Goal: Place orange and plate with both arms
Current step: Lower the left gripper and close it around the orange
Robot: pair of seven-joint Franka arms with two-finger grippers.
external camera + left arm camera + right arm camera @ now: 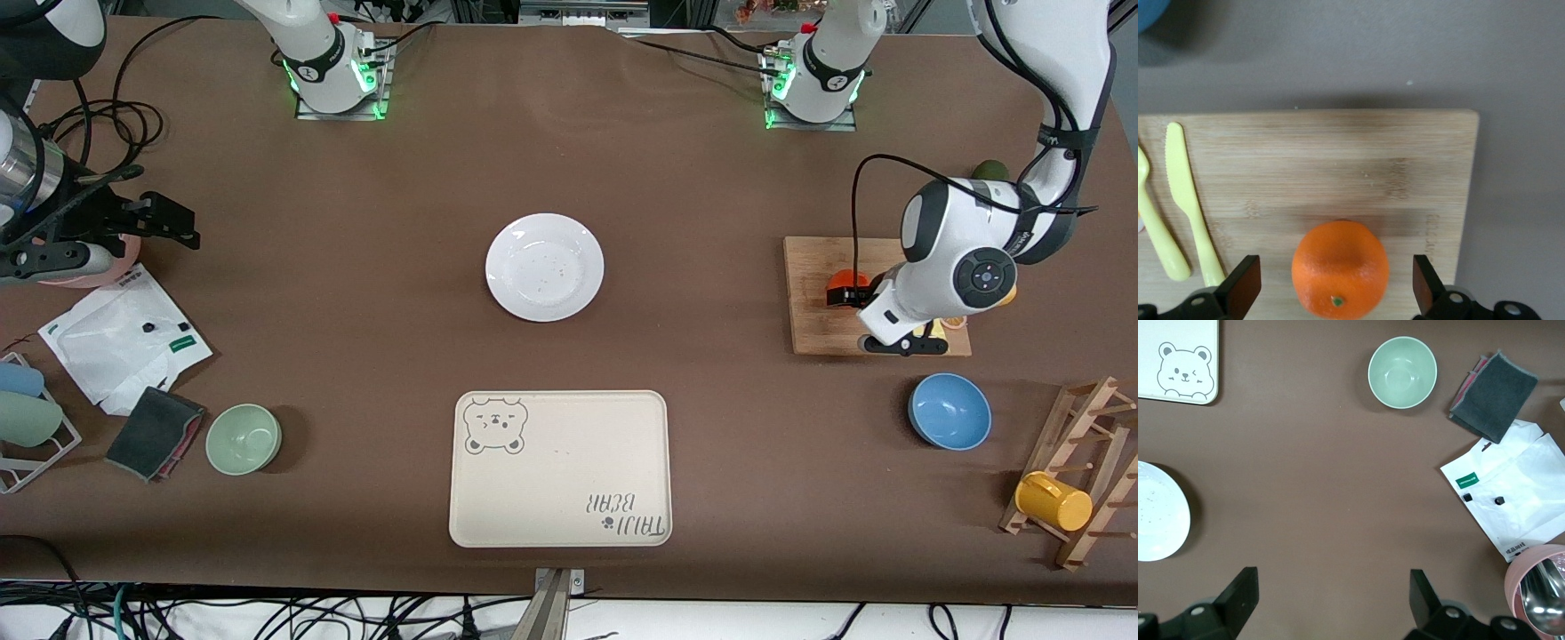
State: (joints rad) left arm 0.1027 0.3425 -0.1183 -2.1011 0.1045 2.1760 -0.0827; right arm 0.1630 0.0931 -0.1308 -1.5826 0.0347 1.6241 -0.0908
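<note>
left gripper (1331, 293) wide astride orange (1340, 269) on cutting board (1338, 160) | risk: round fruit rolls toward board's 6 o'clock on off-centre closing | right gripper (1331, 610) wide, waits over bare table (1311, 520), plate (544, 266) untouched

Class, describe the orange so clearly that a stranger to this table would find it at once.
Start at the wooden cutting board at the left arm's end of the table, farther from the front camera than the blue bowl. The orange sits on it, between the open left gripper's fingers. It is the board's only round, red-orange whole fruit, beside flat, pale yellow cutlery.
</note>
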